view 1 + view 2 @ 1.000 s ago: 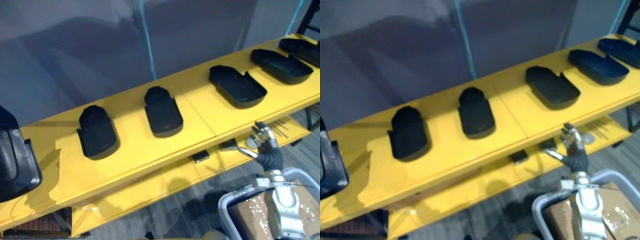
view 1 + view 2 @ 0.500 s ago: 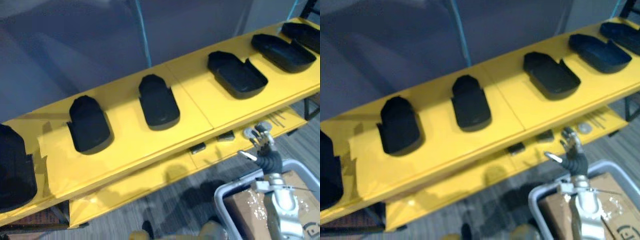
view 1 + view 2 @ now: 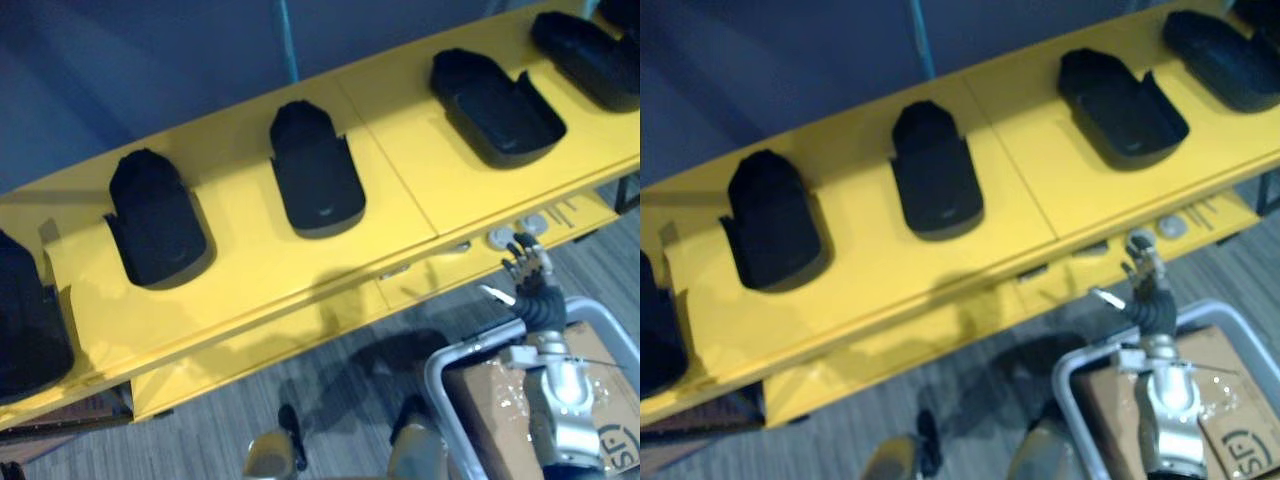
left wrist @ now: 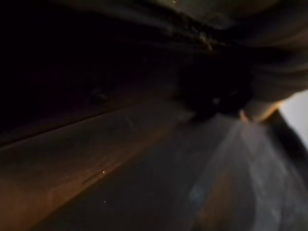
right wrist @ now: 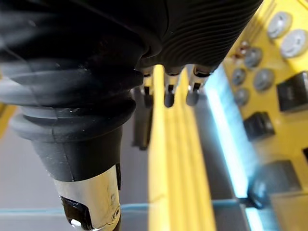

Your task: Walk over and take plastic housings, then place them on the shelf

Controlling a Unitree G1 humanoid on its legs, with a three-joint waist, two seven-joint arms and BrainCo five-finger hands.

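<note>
Lying on the shelf (image 3: 250, 240), housings (image 3: 318, 180) sit apart from the seemingly spread right hand (image 3: 527, 270).

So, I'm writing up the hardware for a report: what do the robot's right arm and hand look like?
The right hand has slim silver fingers ending in dark tips, with a thumb set apart from them. A black ribbed cover, much like a bellows, wraps the back of the hand and the wrist. Below it, the right arm is made of silver-grey, rounded metal segments.
</note>
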